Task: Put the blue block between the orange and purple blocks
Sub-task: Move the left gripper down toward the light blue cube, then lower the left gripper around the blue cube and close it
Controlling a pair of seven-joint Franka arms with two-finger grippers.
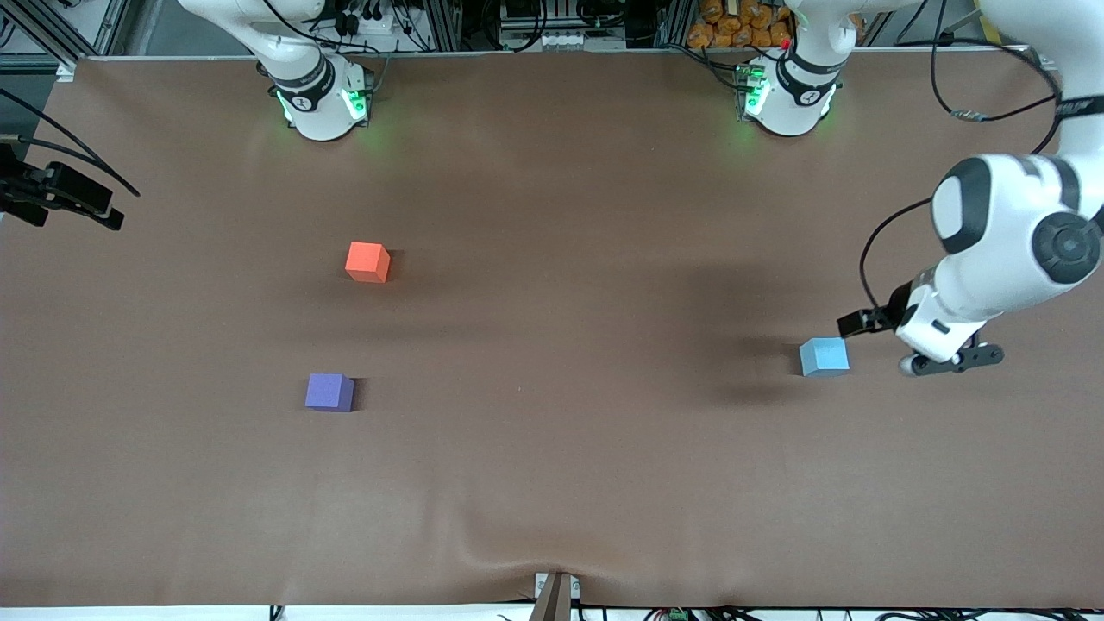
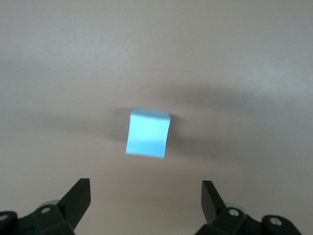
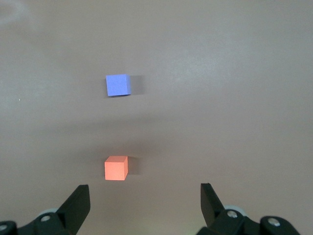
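The left end effector (image 2: 146, 200) hung in the air over the counter (image 1: 552, 483) at the left arm's end, just beside the blue block (image 1: 824, 357). Its two fingers (image 2: 78, 196) stood wide apart and held nothing. In the left wrist view the blue block (image 2: 148, 133) lay on the counter between the lines of the two fingers but ahead of their tips, not touched by them. It was a light sky-blue cube and it stood flat on the brown surface, with its shadow beside it.

The right end effector (image 3: 145, 200) waited with its fingers also apart and empty. In the front view it was hardly visible, at the edge toward the right arm's end of the counter. Its wrist view showed the other two cubes on the counter, both untouched.

The orange block (image 1: 367, 261) lay toward the right arm's end, and the purple block (image 1: 329, 392) lay nearer to the front camera than the orange one. The two were apart, with bare counter between them. The blue block was well apart from both, at the left arm's end of the counter.

No container was on the counter; all three cubes rested directly on its brown cover.
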